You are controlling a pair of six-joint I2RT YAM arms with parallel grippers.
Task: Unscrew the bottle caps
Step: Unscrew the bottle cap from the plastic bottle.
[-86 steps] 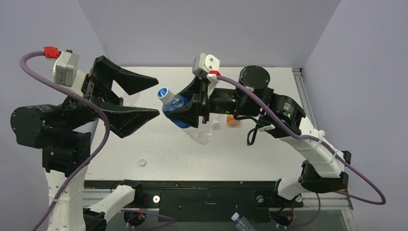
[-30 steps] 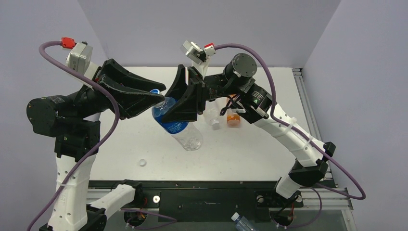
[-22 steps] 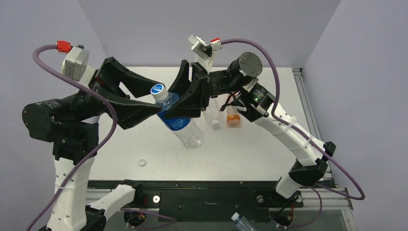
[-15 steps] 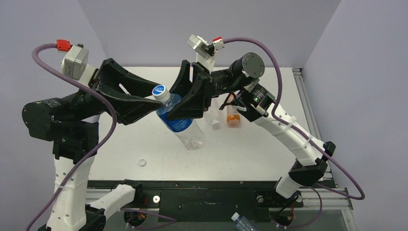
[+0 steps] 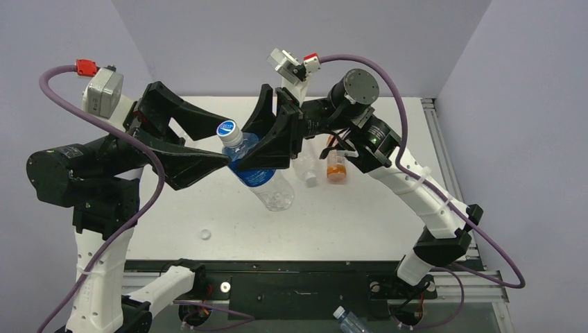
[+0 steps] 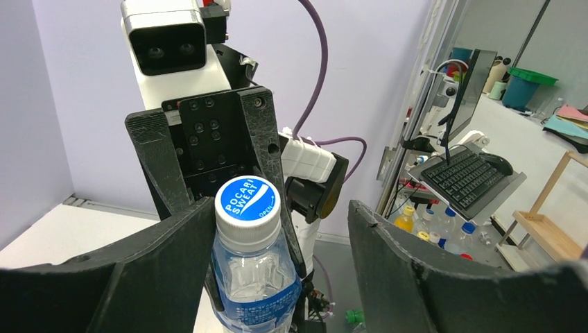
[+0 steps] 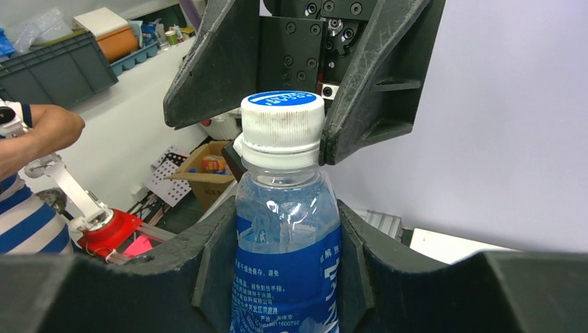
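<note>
A clear bottle with a blue label (image 5: 267, 184) is held tilted above the table by my right gripper (image 5: 262, 147), which is shut on its body. Its bottle cap (image 5: 225, 129), white and ridged with a blue printed top, sits on the neck. My left gripper (image 5: 228, 139) is open with its fingers on either side of the cap. In the left wrist view the cap (image 6: 247, 205) touches the left finger (image 6: 173, 243), and the right finger (image 6: 395, 257) stands apart. In the right wrist view the bottle (image 7: 288, 263) sits between the jaws, with the cap (image 7: 282, 128) above.
A loose white cap (image 5: 205, 234) lies on the table near the front left. A small clear bottle (image 5: 305, 170) and an orange bottle (image 5: 335, 170) lie behind the right gripper. Another bottle (image 5: 347, 320) lies below the table's front edge.
One second ago my left gripper was closed over the cap. It has since opened and drawn slightly back to the left. The right gripper still holds the bottle.
</note>
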